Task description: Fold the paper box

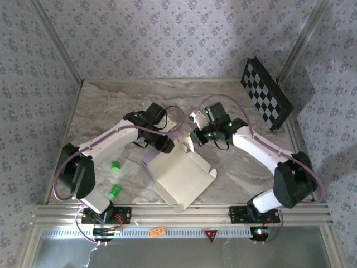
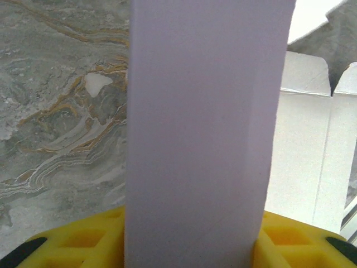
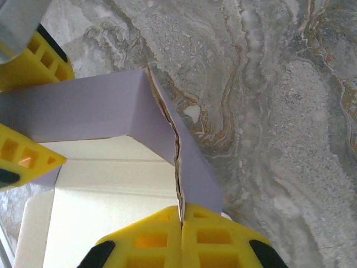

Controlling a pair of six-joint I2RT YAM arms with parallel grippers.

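The paper box (image 1: 184, 176) was cream-white on its open face and pale lavender on the panels seen from both wrists, with a raw brownish cut edge. The desk (image 1: 111, 106) was grey marble-patterned, streaked with tan and ochre veins. The left gripper (image 2: 189, 248) and right gripper (image 3: 181, 223) had bright yellow fingers (image 3: 223, 240) with black patches. The arms (image 1: 109, 139) were white with black joints, and the cables (image 1: 64, 167) were purple. The checkerboard panel (image 1: 266, 94) was black and white. Two small blocks (image 1: 116, 165) were vivid green. The walls (image 1: 167, 39) wore pale lavender-grey wallpaper with a small repeated floral motif. The silver rail (image 1: 184, 213) carried an orange tag (image 1: 158, 230) and a red triangle sticker (image 1: 210, 235).
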